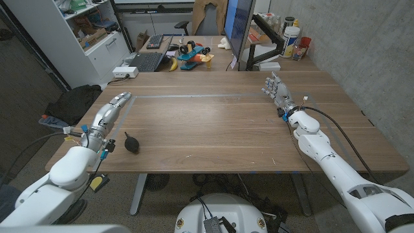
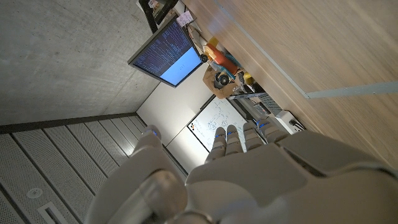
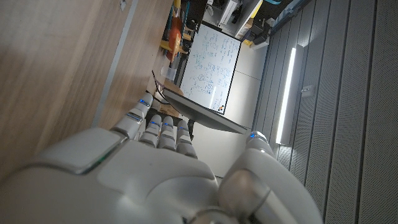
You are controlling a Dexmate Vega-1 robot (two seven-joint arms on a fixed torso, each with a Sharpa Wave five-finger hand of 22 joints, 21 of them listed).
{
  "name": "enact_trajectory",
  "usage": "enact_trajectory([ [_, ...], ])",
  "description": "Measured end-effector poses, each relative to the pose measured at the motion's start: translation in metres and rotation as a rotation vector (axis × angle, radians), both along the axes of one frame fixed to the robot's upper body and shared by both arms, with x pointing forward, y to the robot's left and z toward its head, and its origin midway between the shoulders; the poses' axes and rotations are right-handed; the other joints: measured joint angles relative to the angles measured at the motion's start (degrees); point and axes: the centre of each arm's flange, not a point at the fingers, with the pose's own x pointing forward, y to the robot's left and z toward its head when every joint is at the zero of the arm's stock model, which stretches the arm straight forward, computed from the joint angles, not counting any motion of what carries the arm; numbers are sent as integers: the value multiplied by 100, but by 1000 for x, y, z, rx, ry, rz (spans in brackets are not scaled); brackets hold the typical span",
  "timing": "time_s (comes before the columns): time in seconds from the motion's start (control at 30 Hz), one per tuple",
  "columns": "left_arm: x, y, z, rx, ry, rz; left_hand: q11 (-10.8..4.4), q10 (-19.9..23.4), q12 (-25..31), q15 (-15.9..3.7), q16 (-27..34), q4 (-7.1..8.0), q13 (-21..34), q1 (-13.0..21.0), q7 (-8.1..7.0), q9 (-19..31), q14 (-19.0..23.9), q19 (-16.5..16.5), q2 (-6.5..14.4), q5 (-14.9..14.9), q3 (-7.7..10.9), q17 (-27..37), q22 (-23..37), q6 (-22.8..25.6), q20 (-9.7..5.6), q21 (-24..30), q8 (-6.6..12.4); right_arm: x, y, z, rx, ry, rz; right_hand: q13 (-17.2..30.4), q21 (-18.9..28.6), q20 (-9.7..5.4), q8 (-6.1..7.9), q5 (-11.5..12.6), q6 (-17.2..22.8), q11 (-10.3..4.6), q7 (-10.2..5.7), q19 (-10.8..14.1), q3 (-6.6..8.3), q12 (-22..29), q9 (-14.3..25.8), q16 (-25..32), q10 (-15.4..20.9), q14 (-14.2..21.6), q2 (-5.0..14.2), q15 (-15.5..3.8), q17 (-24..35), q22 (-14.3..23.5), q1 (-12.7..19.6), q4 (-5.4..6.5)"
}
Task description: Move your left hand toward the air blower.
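Fingers [image 1: 121, 98] of left hand [image 1: 111, 109] straight, apart, grasping nothing; hand sits beyond the air blower [image 1: 132, 144], twd far side of table [image 1: 213, 123], not touching it. Blower lies on tabletop nr front edge, just beside left forearm. Right hand [image 1: 277, 90] well apart from blower, fingers extended, nothing held.

air blower [image 1: 131, 144] on table [image 1: 213, 129], front left | left hand [image 1: 117, 104] behind it | right hand [image 1: 277, 90] far right
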Motion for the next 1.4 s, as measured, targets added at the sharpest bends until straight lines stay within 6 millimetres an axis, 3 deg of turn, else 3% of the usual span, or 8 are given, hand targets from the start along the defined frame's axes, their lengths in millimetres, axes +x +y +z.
enact_trajectory([
  [1.1,-10,18,1,108,88,134,-13,13,0,0,0,-95,0,131,-32,0,0,0,40,0,46,0,0,94,0,0,22,4,0,0,1,8,-1,-26,-22,-21,0,0,0,0,0,21,-24,0,0,0,0,0,0,0,-26,0,0,-24],
  [1.4,-13,20,2,162,116,171,-92,92,0,-30,0,-135,0,173,-71,0,30,-29,83,0,86,0,0,174,97,0,22,5,-1,0,6,9,-3,-53,-22,-21,0,0,0,0,0,21,-24,0,0,0,0,0,30,0,-53,0,-30,-24],
])
